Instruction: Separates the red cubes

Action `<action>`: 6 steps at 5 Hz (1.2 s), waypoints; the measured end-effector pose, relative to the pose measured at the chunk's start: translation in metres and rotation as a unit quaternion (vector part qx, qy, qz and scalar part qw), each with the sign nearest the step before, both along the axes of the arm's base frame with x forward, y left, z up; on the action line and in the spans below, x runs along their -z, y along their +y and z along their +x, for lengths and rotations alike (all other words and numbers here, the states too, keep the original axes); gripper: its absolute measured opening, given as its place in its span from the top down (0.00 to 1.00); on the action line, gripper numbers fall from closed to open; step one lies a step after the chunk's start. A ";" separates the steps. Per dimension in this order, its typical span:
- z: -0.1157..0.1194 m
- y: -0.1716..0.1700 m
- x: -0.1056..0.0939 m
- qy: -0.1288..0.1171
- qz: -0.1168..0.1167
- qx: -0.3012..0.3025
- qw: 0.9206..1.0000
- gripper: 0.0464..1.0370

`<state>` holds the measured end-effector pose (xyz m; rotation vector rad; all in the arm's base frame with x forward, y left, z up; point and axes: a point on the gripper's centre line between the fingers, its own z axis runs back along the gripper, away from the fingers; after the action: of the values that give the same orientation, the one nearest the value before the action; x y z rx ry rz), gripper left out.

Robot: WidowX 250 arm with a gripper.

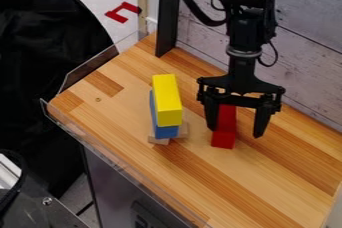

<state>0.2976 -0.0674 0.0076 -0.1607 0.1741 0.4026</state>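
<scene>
You have the black arm (242,32) coming in from the top edge of the view, with its pincer (235,132) hanging down over the right part of the wooden surface (127,117). The pincer stands apart: its two fingers (261,122) are spread, one on each side of the red cubes (225,124). Look at the spacing and you see the red sits close up by the finger on the left of the view, while a strip of bare wood shows between it and the finger on the right. You cannot tell from here whether that nearer finger touches it.

The red cubes lie in line on the surface, reaching from under the pincer's crossbar toward you, their near end just past the fingertips. You cannot make out for certain where one cube ends and the next begins.

To the left of them, well apart from the pincer, you have a stack: a long yellow block (167,100) on top of a blue block (166,131), with pale wooden pieces (159,140) low down around the blue one's base. Behind the arm you see a wall of greyish planks (304,67), and a black upright post (167,17) stands at the surface's far edge.
</scene>
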 end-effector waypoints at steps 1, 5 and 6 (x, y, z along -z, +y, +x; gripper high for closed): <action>0.010 0.001 0.008 0.020 0.010 -0.042 0.999 0.04; 0.009 0.019 0.029 0.081 0.049 -0.109 0.990 0.04; 0.005 0.024 0.029 0.084 0.057 -0.114 0.988 0.04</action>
<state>0.3031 -0.0435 -0.0213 -0.0333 0.2989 0.6526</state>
